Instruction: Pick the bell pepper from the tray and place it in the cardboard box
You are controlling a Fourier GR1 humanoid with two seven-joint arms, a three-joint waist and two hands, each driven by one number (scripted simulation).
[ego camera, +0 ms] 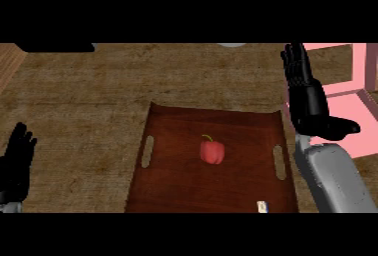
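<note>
On the brown counter point(88, 95), toward its near edge, one dark wooden tray point(177, 185) is seen, with a slot handle cut into each of its two long sides. One red bell pepper point(212, 152) with a short green stem is lying on the tray, close to its middle and well apart from both slots. Nothing else is carried by the tray except one small pale item point(261, 206) at its near right corner, too small to be identified.

At the right edge of the counter one pink box point(347, 107) is shown, partly cut off by the view; its flaps are open and nothing can be made out inside it.

Two hands are counted. The right hand point(304, 95) is held above the counter's right side, between the tray's far right corner and the box, with its fingers stretched straight toward the far edge and its thumb pointed toward the box; nothing is grasped by it. The left hand point(18, 155) is seen at the counter's left edge, released and at rest with fingers up, well apart from the tray.
</note>
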